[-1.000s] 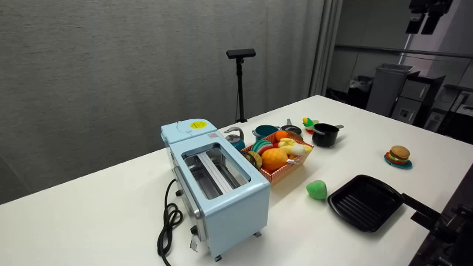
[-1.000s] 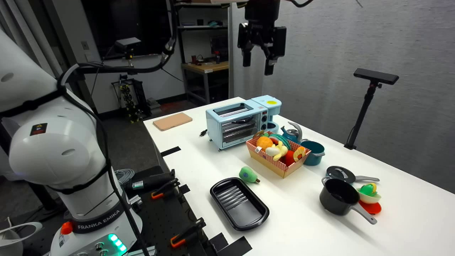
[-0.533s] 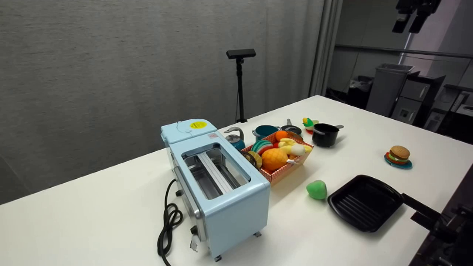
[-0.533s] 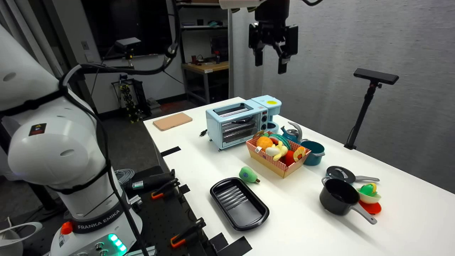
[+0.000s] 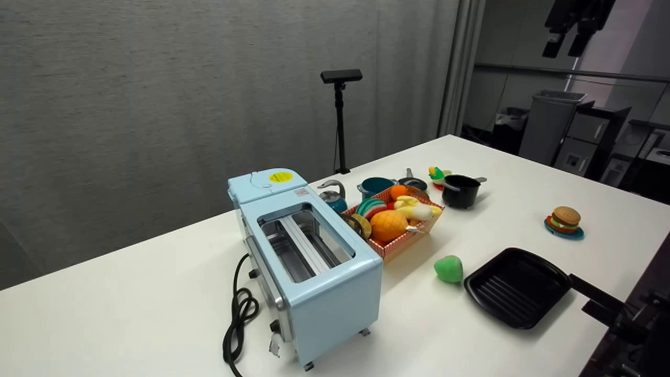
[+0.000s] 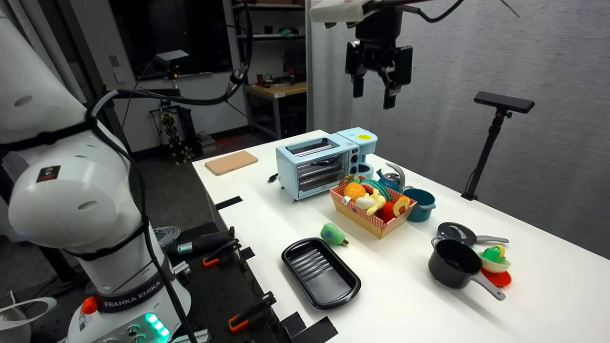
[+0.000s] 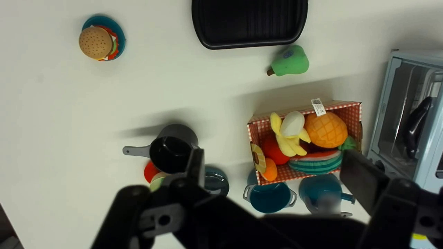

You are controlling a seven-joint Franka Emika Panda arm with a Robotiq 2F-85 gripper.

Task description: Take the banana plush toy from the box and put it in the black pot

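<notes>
white table (image 6: 395, 290) beneath spread hand (image 6: 373, 95)

A green toy (image 7: 292, 61) lies just beside the black grill pan (image 7: 247, 22).

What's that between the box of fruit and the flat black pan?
A green toy lies between the box and the pan, clear in the wrist view.
</notes>
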